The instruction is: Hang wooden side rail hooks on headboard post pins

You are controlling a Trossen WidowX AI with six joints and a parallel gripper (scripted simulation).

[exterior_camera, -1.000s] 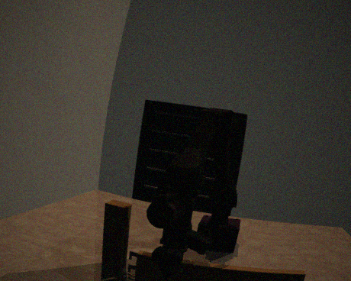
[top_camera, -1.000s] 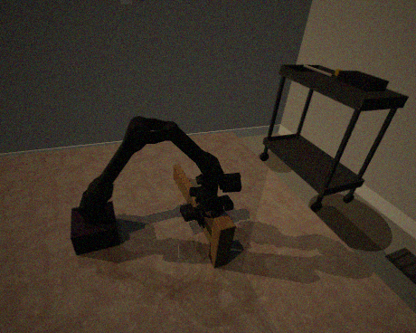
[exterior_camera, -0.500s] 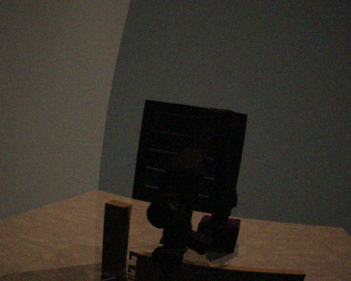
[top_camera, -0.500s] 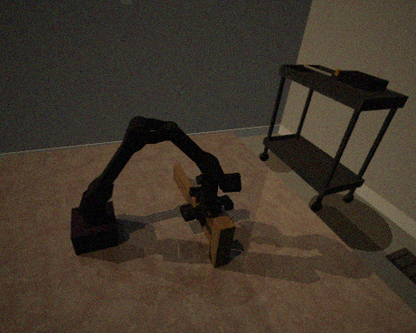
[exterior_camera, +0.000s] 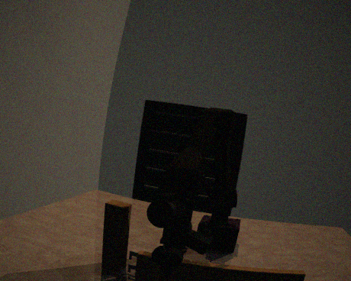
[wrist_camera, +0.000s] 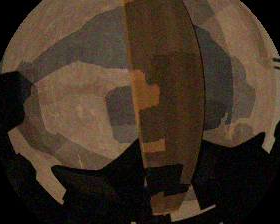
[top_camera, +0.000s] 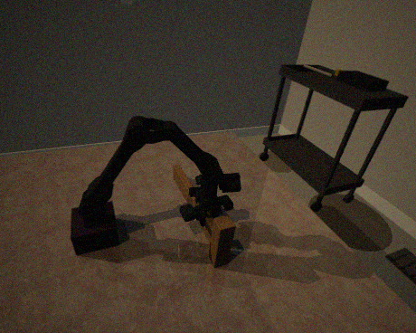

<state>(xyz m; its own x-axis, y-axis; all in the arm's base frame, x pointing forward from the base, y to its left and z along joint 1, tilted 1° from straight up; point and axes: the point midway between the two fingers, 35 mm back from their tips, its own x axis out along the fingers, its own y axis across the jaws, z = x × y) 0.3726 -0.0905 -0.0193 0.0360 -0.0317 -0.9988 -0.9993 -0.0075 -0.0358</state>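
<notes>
The wooden rail (top_camera: 181, 180) (exterior_camera: 240, 269) (wrist_camera: 166, 70) stands on its long edge. My gripper (top_camera: 206, 219) (exterior_camera: 167, 263) (wrist_camera: 160, 137) is shut on it near its hook end, one finger on each side. The steel hooks (exterior_camera: 132, 263) stick out from that end towards the headboard post, close beside it; whether they touch it cannot be told. The post (top_camera: 222, 244) (exterior_camera: 116, 240) stands upright. Its slot and pins are not visible. The rail's far end is low over the table; its bottom edge is cut off in the exterior view, so contact there cannot be judged.
The table (top_camera: 136, 290) (exterior_camera: 57, 237) carries the arm's base (top_camera: 95, 228) (exterior_camera: 230, 238). A dark wheeled cart (top_camera: 330, 88) stands beyond the table's edge. A dark slatted panel (exterior_camera: 160, 122) shows behind the arm. The light is dim and shadows cross the table.
</notes>
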